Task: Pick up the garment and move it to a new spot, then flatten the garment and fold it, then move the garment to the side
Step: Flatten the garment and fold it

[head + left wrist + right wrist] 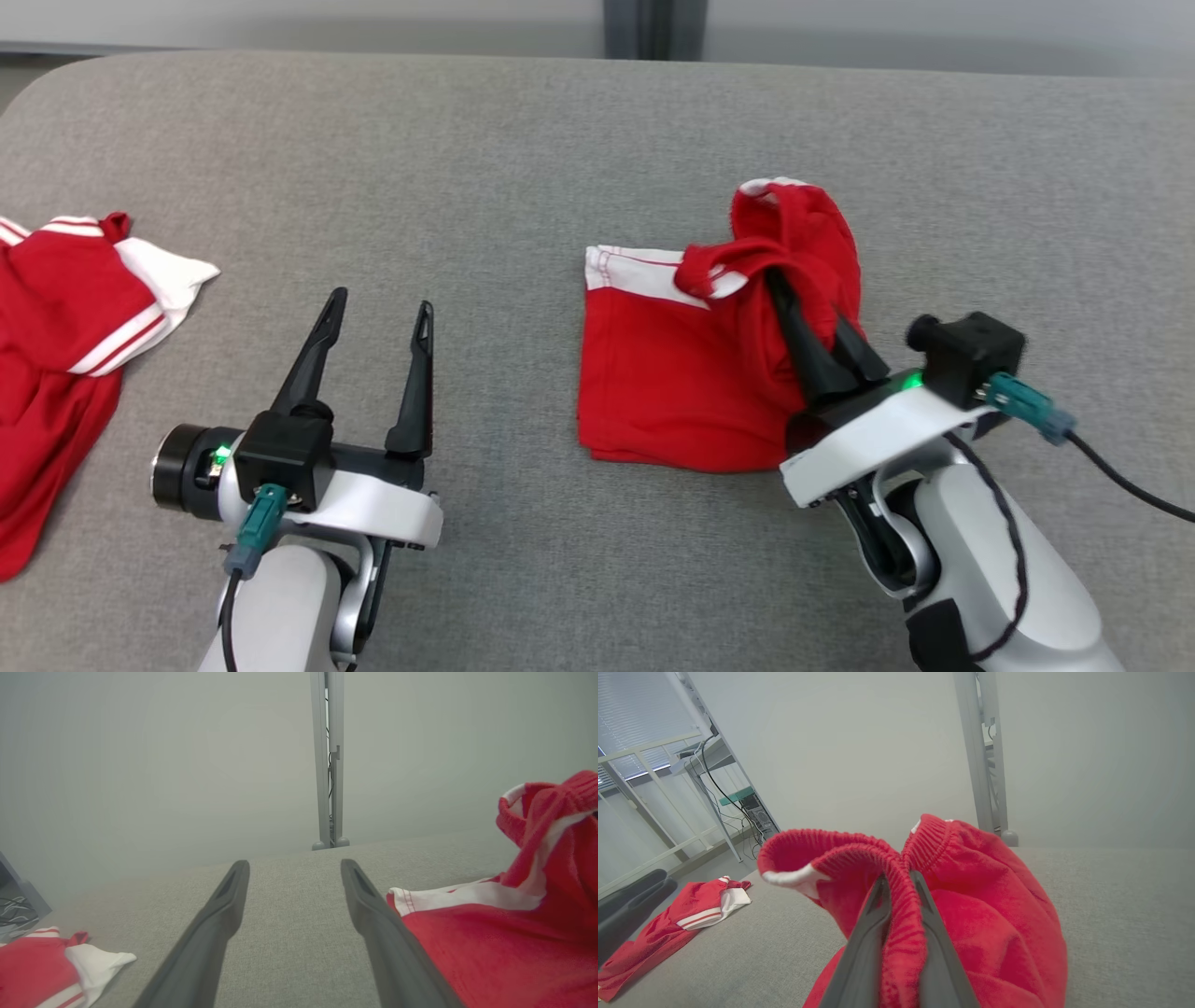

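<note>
Pinching garment point(994, 914), right fingers point(866, 947) nearly closed

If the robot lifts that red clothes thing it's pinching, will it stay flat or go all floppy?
Probably floppy: the garment already bunches and sags around the right gripper pinching its ribbed band. It seems light, since that small pinch holds the edge up. It likely won't slip; the fabric looks fuzzy.

Bright, even, diffuse light; shadows soft on table point(560, 140). Wrist views bow at edges; near fingers point(205, 942) slightly blurred.
</note>
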You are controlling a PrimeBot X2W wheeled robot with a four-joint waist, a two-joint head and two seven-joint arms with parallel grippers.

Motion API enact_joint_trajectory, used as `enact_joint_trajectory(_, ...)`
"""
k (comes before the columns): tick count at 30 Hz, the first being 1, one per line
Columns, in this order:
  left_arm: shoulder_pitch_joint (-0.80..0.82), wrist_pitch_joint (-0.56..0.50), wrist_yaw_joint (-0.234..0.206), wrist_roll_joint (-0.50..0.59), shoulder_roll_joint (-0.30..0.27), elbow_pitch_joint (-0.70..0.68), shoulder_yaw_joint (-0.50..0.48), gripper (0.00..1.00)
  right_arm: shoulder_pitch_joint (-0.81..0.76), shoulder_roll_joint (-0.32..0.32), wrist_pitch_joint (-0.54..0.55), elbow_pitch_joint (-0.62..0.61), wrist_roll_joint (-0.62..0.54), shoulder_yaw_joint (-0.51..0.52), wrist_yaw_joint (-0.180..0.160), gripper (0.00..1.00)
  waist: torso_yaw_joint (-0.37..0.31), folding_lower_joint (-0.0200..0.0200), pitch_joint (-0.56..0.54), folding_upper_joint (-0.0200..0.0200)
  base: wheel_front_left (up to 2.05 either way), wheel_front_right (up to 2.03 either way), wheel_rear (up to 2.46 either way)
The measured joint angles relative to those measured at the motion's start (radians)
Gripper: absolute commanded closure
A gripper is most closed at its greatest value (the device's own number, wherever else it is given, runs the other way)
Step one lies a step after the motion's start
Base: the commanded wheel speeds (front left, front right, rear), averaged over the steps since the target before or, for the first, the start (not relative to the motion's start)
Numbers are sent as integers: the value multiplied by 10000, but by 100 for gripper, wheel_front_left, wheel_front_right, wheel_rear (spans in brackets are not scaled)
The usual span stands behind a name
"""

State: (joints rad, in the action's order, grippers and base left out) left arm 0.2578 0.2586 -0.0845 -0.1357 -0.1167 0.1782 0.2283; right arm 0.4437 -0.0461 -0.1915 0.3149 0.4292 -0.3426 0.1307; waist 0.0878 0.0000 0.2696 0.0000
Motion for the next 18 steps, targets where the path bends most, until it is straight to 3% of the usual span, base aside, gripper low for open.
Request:
enact_joint_trajectory(6,219,2,90,-90,119,132,244,0,961,-6,-180,1802,-117,-986,0,100,459,1,312,0,0,0,0)
enact_joint_trajectory(13,397,2,127,-157,224,230,364,0,1338,-8,-464,2663,573,-2288,-2,100,717,0,637,0,0,0,0)
enact_joint_trajectory(14,403,2,128,-159,228,240,372,0,1408,-15,-483,2677,671,-2491,-2,88,719,0,669,0,0,0,0)
enact_joint_trajectory(15,419,2,128,-159,232,245,378,0,1445,-13,-527,2654,763,-2660,-2,56,713,1,693,0,0,0,0)
enact_joint_trajectory(16,438,4,128,-159,232,251,383,0,1455,-13,-558,2637,826,-2834,-2,7,700,0,709,0,0,0,0)
enact_joint_trajectory(17,466,4,132,-159,230,270,397,0,1455,-12,-570,2629,857,-2987,-2,0,685,0,724,0,0,0,0)
enact_joint_trajectory(18,501,4,132,-161,232,286,405,0,1454,-21,-585,2566,928,-3181,0,0,668,1,737,0,0,0,0)
